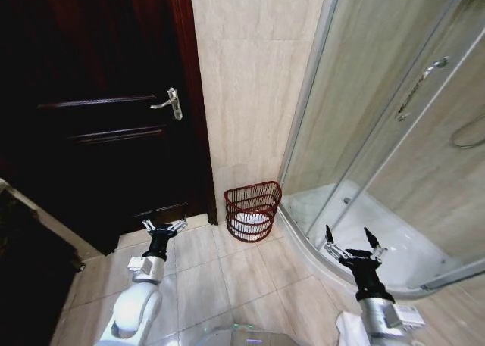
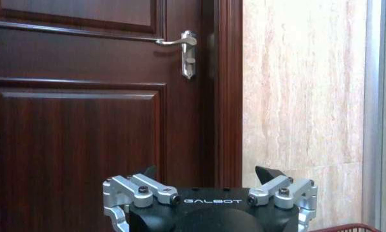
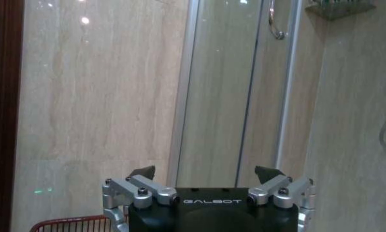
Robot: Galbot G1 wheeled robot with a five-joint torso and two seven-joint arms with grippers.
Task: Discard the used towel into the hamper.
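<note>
- I am in a home bathroom: a curved glass shower enclosure (image 1: 379, 126) with a white tray (image 1: 394, 240) stands to my right.
- Beige tiled wall (image 1: 250, 73) and floor tiles (image 1: 227, 274).
- Dark wooden door (image 1: 106, 111) with a lever handle (image 1: 170, 102).

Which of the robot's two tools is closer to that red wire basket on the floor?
Left. The left tool hangs open a short way to the hamper's left, near the door. The right tool hangs open farther off, by the shower tray.
</note>
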